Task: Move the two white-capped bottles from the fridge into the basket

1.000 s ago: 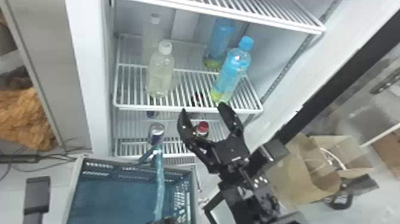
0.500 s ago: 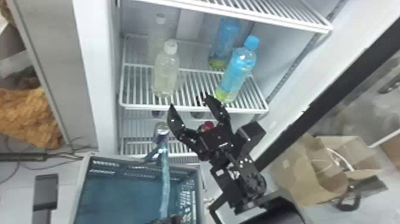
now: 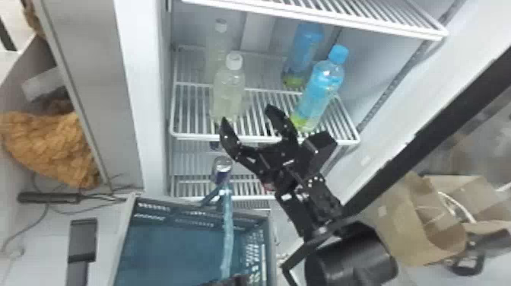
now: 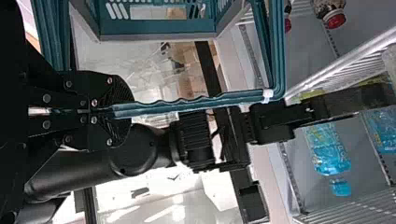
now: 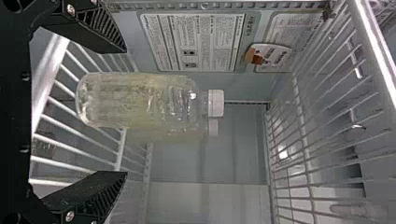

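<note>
Two white-capped bottles (image 3: 229,89) on shelf. Right gripper (image 3: 248,115), spread and empty, has moved nearer the front one; grasp likely next. Left gripper (image 4: 123,111) clenched on basket handle (image 4: 196,103).

White wire fridge shelf (image 3: 194,135), two white-capped bottles (image 3: 229,91) upright, two blue bottles (image 3: 320,89) alongside

Shop-type area: fridge (image 3: 141,95) w/ wire shelves (image 3: 194,135)

One white-capped bottle (image 3: 229,89) stands shelved; another (image 3: 217,47) stands behind.
</note>
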Tool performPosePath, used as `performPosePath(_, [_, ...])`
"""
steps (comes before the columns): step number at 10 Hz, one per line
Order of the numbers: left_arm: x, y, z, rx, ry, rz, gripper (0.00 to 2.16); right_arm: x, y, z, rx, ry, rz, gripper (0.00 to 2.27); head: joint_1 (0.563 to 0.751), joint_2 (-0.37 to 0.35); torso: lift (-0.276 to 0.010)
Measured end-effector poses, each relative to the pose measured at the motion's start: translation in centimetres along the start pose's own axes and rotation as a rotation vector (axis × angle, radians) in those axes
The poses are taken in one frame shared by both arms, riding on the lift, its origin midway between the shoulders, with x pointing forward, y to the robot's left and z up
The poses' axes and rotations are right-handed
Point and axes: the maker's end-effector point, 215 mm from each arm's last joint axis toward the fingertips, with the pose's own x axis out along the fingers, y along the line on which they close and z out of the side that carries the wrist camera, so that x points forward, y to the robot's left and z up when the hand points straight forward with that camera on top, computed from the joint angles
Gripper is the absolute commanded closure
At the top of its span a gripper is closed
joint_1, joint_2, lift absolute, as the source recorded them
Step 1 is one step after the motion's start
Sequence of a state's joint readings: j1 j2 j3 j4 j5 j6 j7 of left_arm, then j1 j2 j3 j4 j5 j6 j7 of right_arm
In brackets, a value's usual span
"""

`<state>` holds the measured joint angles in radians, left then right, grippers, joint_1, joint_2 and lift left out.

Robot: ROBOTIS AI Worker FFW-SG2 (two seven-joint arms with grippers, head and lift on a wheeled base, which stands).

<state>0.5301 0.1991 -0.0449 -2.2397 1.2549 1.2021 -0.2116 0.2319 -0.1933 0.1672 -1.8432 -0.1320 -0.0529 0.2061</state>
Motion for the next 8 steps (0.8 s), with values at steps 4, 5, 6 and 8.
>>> performPosePath(4, [-0.3,0.3,0.4,-0.003,-0.016,0.008,1.19,3.8,0.3,0.4,-0.016,-0.01,0.046,0.11,0.695,-0.211,0.0])
performPosePath(5, [-0.4,0.4,0.6,-0.004,-0.021,0.011,1.19,4.4,0.3,0.3,-0.017,-0.007,0.051,0.11,0.695,-0.201,0.0])
performPosePath(6, [-0.5,0.5,0.6,-0.005,-0.023,0.012,1.19,5.0,0.3,0.4,-0.021,-0.009,0.056,0.12,0.695,-0.194,0.0])
performPosePath(8, [-0.6,0.6,0.8,-0.004,-0.028,0.016,1.19,6.0,0.3,1.0,-0.026,-0.019,0.064,0.5,0.695,-0.185,0.0])
